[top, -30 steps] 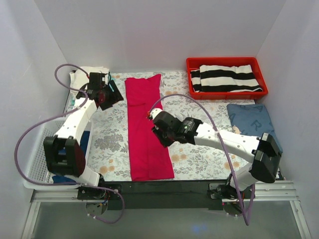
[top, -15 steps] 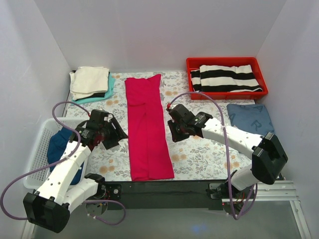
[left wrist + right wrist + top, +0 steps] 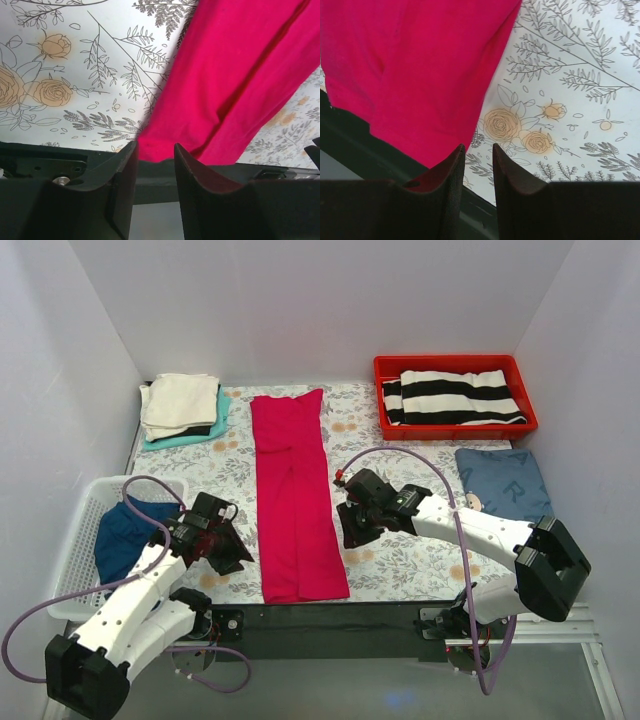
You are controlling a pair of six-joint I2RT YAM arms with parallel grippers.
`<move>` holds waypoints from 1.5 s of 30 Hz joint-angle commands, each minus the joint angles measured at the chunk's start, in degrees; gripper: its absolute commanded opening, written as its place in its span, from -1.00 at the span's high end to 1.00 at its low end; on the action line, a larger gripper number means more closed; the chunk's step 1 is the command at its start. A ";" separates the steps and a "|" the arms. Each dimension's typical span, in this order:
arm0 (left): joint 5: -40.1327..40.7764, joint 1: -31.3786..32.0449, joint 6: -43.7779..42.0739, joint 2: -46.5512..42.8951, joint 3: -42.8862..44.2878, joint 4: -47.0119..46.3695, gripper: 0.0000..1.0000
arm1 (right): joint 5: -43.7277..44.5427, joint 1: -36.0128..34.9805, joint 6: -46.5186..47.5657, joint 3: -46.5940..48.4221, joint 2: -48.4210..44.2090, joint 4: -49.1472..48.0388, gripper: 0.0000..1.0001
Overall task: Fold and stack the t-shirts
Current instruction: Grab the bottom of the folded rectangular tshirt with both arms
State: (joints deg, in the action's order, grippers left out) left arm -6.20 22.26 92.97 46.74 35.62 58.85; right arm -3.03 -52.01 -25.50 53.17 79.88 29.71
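The crimson-red t-shirt (image 3: pixel 293 495) lies folded into a long strip down the middle of the floral table cloth (image 3: pixel 400 560). My left gripper (image 3: pixel 238 556) is open and empty, low beside the strip's near left corner. In the left wrist view the shirt's near hem (image 3: pixel 165 145) lies just ahead of the gripper (image 3: pixel 155 151). My right gripper (image 3: pixel 349 536) is open by a narrow gap and empty, just right of the strip's right edge. That edge of the shirt (image 3: pixel 420 65) shows left of the gripper (image 3: pixel 478 150). A cream, black and teal stack (image 3: pixel 181 406) sits far left. The navy tee (image 3: pixel 124 536) lies in the white basket (image 3: pixel 82 530).
A red tray (image 3: pixel 455 425) with a black-and-white striped shirt (image 3: pixel 452 397) stands at the far right. A folded grey-blue cloth (image 3: pixel 500 478) lies below it. The black front rail (image 3: pixel 330 615) runs along the table's near edge, under the shirt's hem.
My left arm has swung back from the far-left stack to the shirt's near left corner. My right gripper has moved off the shirt to its right edge, nearer the front.
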 commanded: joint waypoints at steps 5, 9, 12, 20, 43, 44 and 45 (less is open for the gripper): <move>3.90 2.26 1.15 3.10 0.77 -4.18 0.36 | -1.46 -1.60 -0.70 -0.96 -0.51 -3.52 0.30; 5.31 5.32 5.37 4.23 3.14 -6.89 0.45 | -1.81 -1.87 -0.70 -1.48 -1.03 -3.87 0.31; 14.70 15.07 10.82 9.14 3.93 -8.14 0.47 | -1.81 -1.87 -0.52 -2.19 -1.48 -4.31 0.31; 28.78 35.74 28.48 25.59 9.57 1.44 0.54 | -1.63 -1.96 -0.43 -2.72 -1.92 -4.66 0.31; 26.15 39.26 39.04 -1.28 -10.20 -9.80 0.31 | -5.75 -4.15 -1.13 -9.21 -5.07 -12.65 0.09; 25.97 39.44 38.87 -2.87 -10.82 -11.90 0.31 | -6.28 -4.15 -1.22 -9.92 -5.43 -13.19 0.09; 25.80 39.44 38.69 -3.84 -11.35 -12.53 0.30 | -6.64 -4.15 -1.40 -10.88 -5.61 -13.28 0.08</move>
State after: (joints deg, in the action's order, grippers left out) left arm 18.65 61.25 113.69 46.57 26.04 52.82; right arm -7.18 -55.96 -25.80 44.29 76.99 20.43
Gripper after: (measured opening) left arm 0.345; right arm 0.454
